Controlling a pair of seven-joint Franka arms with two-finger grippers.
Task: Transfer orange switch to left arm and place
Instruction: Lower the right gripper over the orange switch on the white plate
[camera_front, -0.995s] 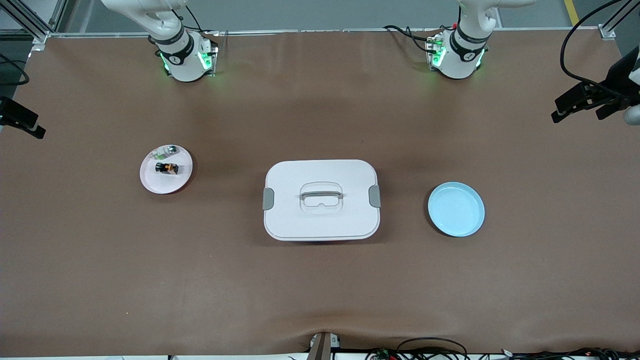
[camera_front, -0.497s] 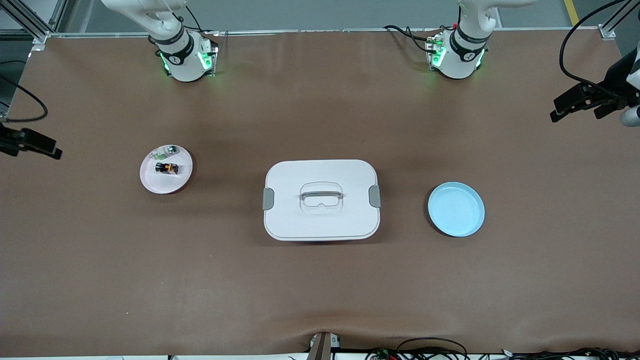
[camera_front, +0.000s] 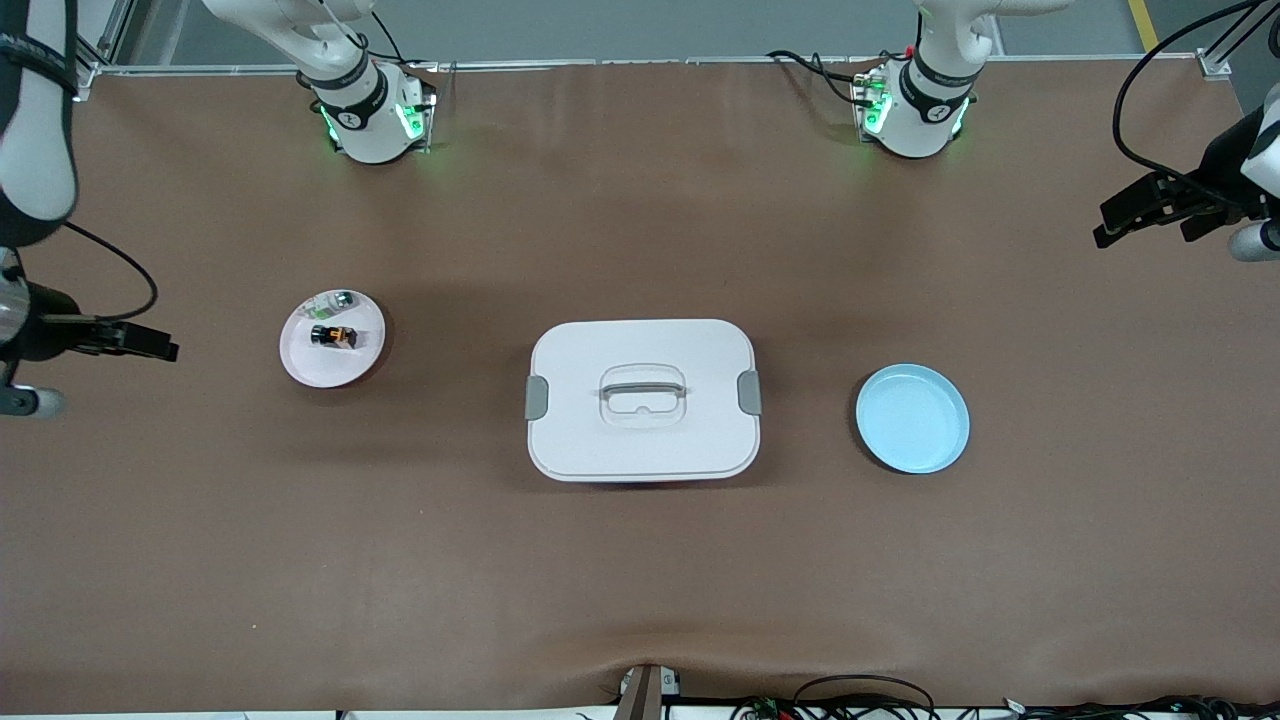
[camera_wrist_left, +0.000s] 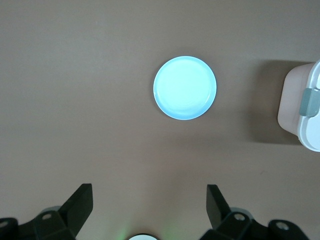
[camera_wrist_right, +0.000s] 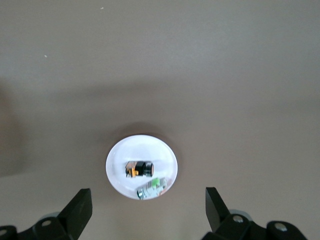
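The orange switch (camera_front: 333, 336) (camera_wrist_right: 139, 168), black with an orange end, lies on its side on a pink plate (camera_front: 305, 365) (camera_wrist_right: 120, 155). My right gripper (camera_front: 165, 350) (camera_wrist_right: 147, 192) hangs open and empty over the table at the right arm's end, just outside that plate. The white box (camera_front: 640, 440) (camera_wrist_left: 306, 120), with grey side latches, stands mid-table between the two plates. Over the left arm's end of the table, my left gripper (camera_front: 1105, 232) (camera_wrist_left: 149, 189) is open and empty, looking down on a blue plate (camera_front: 912, 418) (camera_wrist_left: 185, 88).
A small silvery part with green (camera_front: 340, 299) (camera_wrist_right: 151, 187) shares the pink plate with the switch. The two arm bases (camera_front: 372, 120) (camera_front: 912, 115) stand at the table's back edge. Cables (camera_front: 860, 690) lie along the front edge.
My right arm has swung in from the table's end toward the pink plate. The left gripper has shifted only slightly. Plates, box and switch have not moved.
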